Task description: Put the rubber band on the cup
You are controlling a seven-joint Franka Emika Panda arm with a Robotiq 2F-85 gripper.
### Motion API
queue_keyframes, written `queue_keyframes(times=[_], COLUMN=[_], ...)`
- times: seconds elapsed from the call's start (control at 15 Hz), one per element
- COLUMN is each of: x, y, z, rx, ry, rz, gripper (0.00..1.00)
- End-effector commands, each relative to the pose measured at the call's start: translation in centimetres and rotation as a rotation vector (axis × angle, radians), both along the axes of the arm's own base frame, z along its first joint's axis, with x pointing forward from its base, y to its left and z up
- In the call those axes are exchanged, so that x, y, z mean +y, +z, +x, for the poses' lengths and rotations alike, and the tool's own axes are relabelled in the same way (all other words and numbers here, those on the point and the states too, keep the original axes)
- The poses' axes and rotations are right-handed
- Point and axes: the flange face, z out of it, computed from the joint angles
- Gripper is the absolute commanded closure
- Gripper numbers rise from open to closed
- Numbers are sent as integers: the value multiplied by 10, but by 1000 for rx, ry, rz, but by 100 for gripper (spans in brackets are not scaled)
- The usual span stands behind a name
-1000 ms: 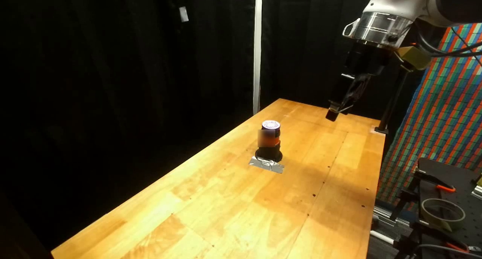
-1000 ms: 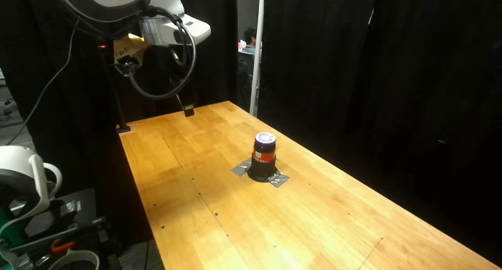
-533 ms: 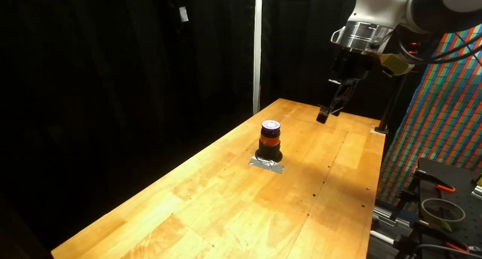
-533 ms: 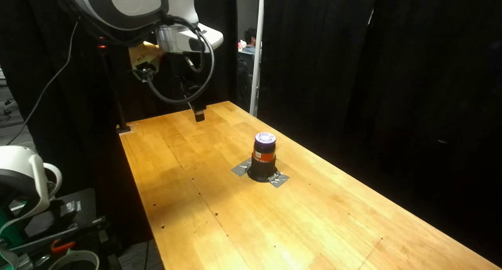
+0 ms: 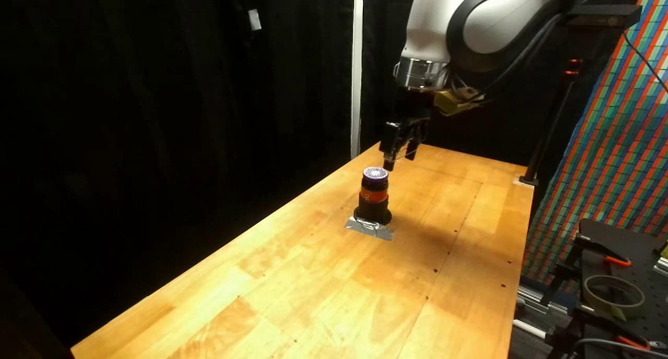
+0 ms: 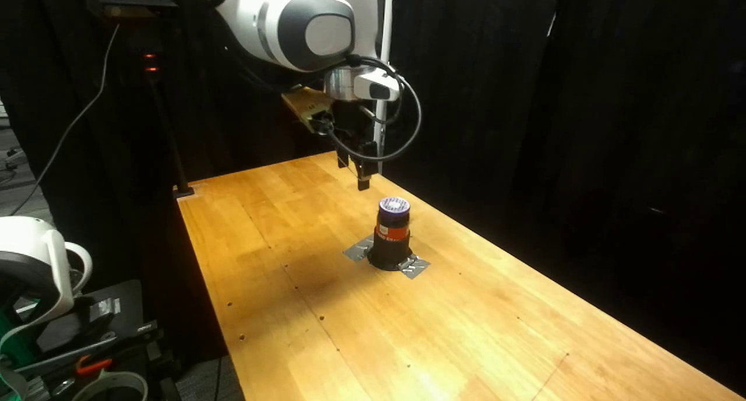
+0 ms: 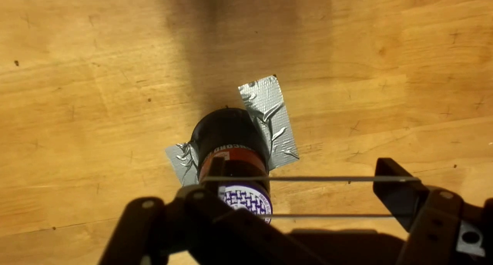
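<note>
The cup (image 5: pixel 374 196), a small upright dark cylinder with an orange-red middle and a purple-white top, stands taped to the table in both exterior views (image 6: pixel 391 232). My gripper (image 5: pixel 400 159) is open, above table level and close to the cup's top in both exterior views (image 6: pixel 353 175). The rubber band (image 7: pixel 323 178) is stretched around both fingers, its two strands running between them. In the wrist view the left finger of the gripper (image 7: pixel 302 195) overlaps the cup (image 7: pixel 244 159) and hides part of its top. The right finger is over bare wood. The band appears apart from the cup.
Silver tape (image 7: pixel 275 122) fixes the cup's base to the wooden table (image 5: pixel 323 291). A black post (image 5: pixel 545 124) stands at the table's far corner. A side cart with a tape roll (image 5: pixel 613 296) stands beside the table. Black curtains (image 6: pixel 524 98) hang behind.
The arm has moved a long way toward the cup, and the gripper has turned to point more straight down. The gripper stays open. The cup has not moved.
</note>
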Motion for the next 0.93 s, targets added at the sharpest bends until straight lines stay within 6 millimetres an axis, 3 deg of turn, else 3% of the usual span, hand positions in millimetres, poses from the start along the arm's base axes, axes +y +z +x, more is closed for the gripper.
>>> queue_keyframes(times=[0.0,0.4,0.87], x=[1,-1,-9], y=[-24,-49,-61], z=[59,116,139], rx=[52,65,110], ry=[25,46,56], rz=[-38,-75,-164], gripper=[0,0,0])
